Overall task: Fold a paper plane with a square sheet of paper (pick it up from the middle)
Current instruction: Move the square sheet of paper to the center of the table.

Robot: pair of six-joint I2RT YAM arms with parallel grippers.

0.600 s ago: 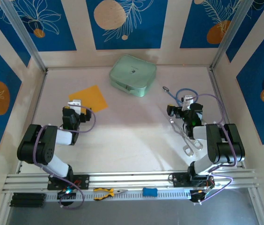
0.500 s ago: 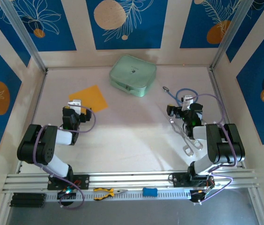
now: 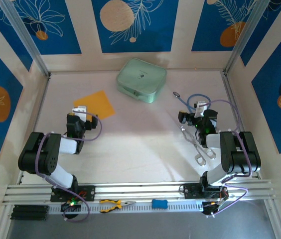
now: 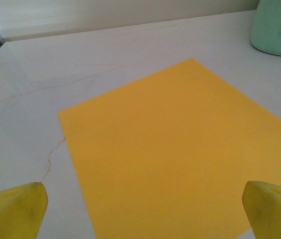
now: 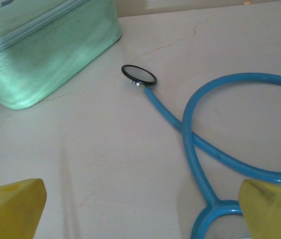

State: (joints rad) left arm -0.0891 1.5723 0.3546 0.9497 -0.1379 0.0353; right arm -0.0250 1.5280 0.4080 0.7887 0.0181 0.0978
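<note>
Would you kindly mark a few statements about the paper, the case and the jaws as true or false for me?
1. The paper lies flat and unfolded on the table. True.
2. The left jaws are shut on the paper. False: they stand open and hold nothing.
3. The case rests on the paper. False: the two lie apart.
4. A blue stethoscope lies ahead of the right jaws. True.
</note>
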